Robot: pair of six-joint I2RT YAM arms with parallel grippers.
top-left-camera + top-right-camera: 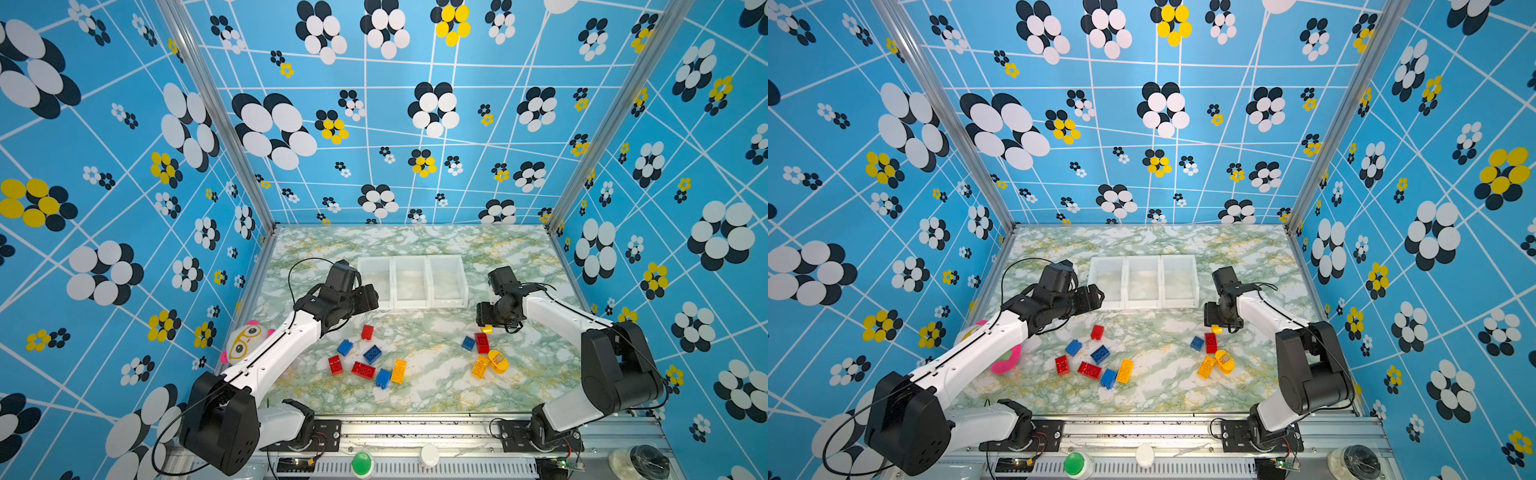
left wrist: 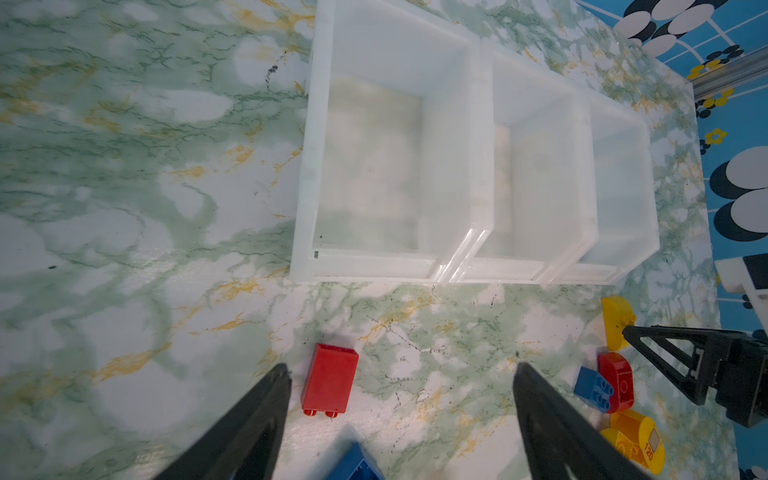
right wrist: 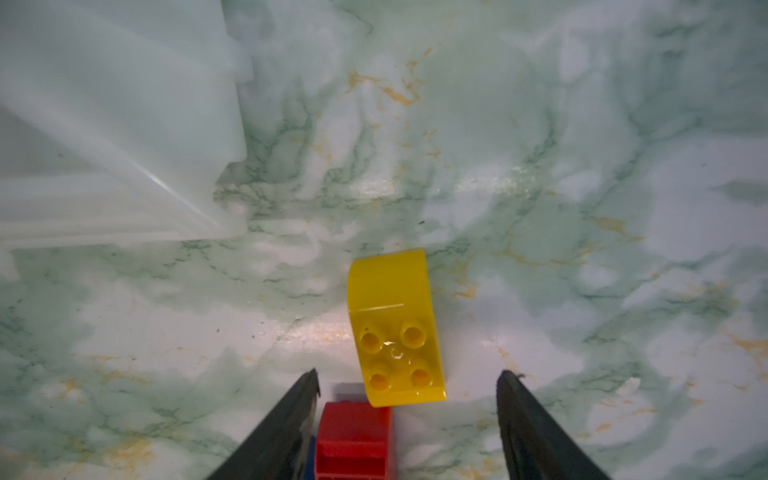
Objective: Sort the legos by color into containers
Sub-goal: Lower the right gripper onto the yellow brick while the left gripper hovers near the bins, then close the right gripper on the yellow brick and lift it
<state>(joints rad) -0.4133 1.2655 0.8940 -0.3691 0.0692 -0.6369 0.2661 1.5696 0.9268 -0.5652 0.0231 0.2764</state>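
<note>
Right claw (image 3: 409, 373) has its jaws apart, the near end of a rounded yellow brick (image 3: 395, 328) between them, not yet pinched. Left claw (image 2: 402, 365) gapes empty beside a red brick (image 2: 330, 378). The containers (image 1: 411, 305) look empty, so this is likely the first pick; next the right jaws need to shut squarely on the yellow brick

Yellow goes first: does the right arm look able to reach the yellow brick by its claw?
Probably yes: the right claw is open, the yellow brick uncovered at its tips; a red brick crowds it.
</note>
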